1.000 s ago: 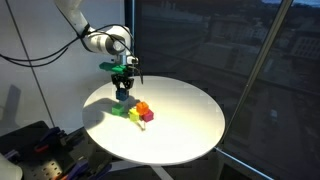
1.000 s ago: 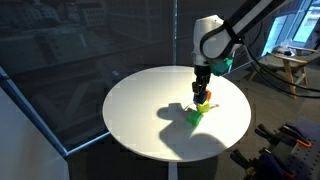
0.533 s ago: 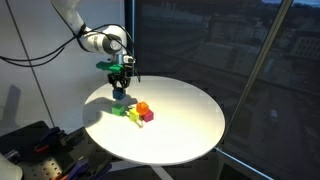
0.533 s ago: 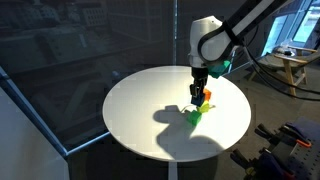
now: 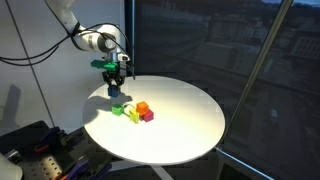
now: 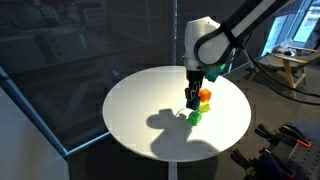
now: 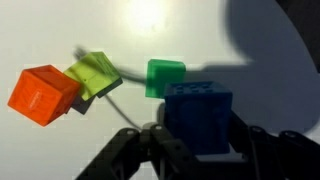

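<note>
In an exterior view, the gripper (image 5: 115, 89) is hanging over the left part of a round white table (image 5: 190, 125). It is clamping a small blue block (image 5: 115, 93) above a green block (image 5: 118, 108). A yellow-green block (image 5: 130, 114), an orange block (image 5: 142, 106) and a magenta block (image 5: 148, 116) are sitting just right.

In an exterior view, the gripper (image 6: 192, 96) is making the blue block hard to make out.

In the wrist view, blurred dark fingers (image 7: 255, 140) are pinching the blue block (image 7: 197, 115), hiding its lower edge.
</note>
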{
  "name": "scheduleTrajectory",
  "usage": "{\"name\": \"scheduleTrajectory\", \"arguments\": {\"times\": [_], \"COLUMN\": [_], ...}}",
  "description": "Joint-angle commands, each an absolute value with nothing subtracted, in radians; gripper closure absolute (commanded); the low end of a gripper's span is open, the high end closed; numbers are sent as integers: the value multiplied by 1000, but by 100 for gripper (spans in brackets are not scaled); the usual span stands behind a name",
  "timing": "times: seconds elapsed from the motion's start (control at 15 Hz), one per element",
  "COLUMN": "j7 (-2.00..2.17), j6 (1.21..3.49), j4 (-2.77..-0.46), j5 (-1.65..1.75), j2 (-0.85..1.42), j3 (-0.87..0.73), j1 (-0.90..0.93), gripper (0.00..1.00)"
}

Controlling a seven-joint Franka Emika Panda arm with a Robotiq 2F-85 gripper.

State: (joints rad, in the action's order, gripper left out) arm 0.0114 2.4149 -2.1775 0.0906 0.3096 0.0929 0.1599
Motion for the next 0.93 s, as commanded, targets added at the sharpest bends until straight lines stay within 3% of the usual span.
{"name": "scheduleTrajectory", "arguments": {"times": [0.0, 0.87], "j7": [46, 81], "j6": [2426, 2444], "j4": [-2186, -2175], "j5": [100, 104], "j2": [295, 343], "j3": [105, 124], "j1": [177, 227], "gripper": [69, 69]}}
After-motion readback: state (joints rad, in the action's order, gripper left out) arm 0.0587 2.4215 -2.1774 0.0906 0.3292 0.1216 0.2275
